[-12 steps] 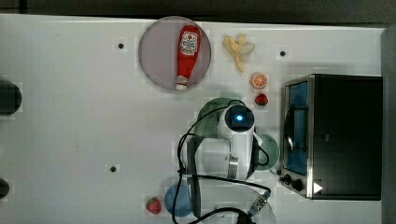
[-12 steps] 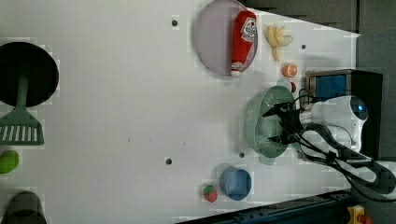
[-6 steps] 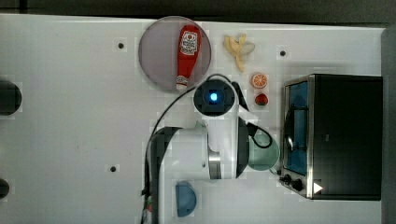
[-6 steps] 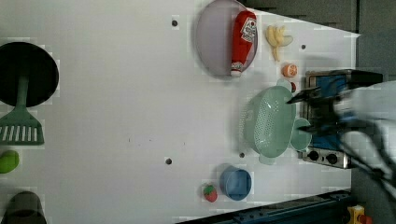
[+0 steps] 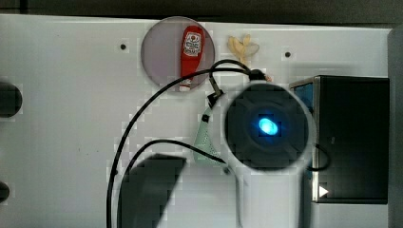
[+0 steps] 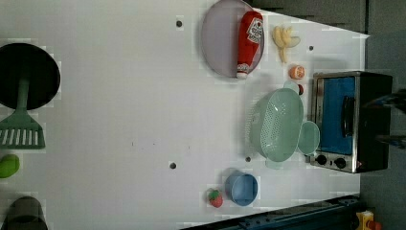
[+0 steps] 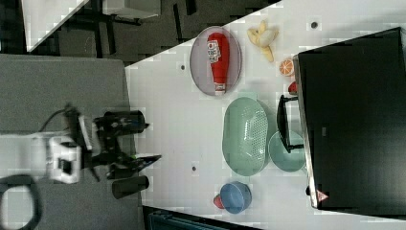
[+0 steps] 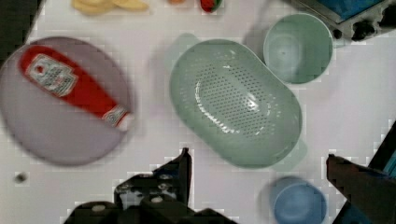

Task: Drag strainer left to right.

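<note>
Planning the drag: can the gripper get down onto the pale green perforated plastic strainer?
Probably yes. The gripper hangs open above the strainer, whose bowl is empty; the smooth mint bowl sits beside it.

A white table carries everything. Seen from the gripper, the strainer lies on it directly below, apart from the spread fingers, with the mint bowl touching its far rim and the blue bowl close under one fingertip. Farther out — a grey plate, a banana, an orange slice, a strawberry and the toaster oven. Well away from the gripper, at the table's other end, sit a black pan, a green spatula, a lime and a dark cup.
</note>
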Robot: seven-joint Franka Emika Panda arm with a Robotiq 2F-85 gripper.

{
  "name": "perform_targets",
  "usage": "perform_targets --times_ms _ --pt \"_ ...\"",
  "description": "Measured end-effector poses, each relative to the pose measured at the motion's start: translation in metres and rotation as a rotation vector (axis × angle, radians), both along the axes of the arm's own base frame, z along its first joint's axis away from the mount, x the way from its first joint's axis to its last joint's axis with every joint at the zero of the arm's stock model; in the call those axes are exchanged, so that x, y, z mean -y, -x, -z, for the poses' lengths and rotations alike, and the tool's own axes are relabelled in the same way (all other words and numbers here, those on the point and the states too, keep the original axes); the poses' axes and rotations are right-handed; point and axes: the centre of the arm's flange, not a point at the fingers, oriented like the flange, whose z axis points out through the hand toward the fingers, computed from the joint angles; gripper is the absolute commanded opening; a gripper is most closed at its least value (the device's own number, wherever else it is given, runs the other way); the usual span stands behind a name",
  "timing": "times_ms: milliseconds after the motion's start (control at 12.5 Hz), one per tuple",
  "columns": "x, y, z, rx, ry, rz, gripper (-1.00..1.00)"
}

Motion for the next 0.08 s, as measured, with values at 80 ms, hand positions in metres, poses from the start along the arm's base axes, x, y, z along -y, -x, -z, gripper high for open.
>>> perform_targets --times_ms 80 --pt "0.0041 0.0046 -0.0216 0.022 -0.009 -0.029 1.0"
